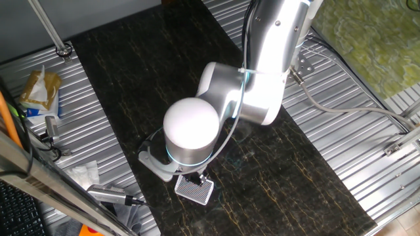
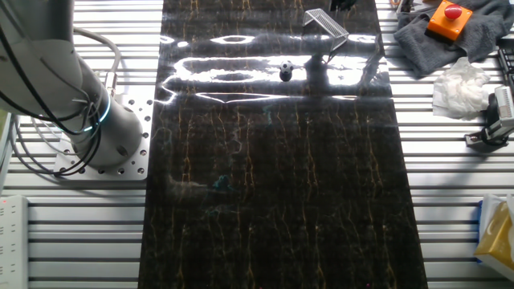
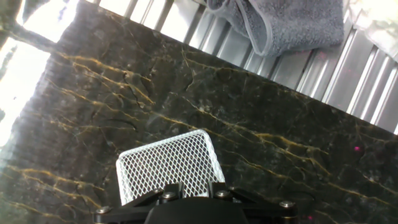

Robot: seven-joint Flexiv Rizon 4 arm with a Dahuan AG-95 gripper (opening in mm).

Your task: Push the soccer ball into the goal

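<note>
Jaws: on the gripper [image 1: 195, 177], grasping the goal [image 3: 171, 165] (opening hidden).
Ball: soccer ball [image 2: 286, 71] apart on the bench [image 2: 273, 177].
Risk: goal shifted, ball never pushed.

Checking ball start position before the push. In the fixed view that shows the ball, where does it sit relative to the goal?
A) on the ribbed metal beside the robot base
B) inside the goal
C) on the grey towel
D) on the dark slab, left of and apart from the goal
D: the soccer ball rests on the dark slab, left of the goal with clear slab between them.
</note>
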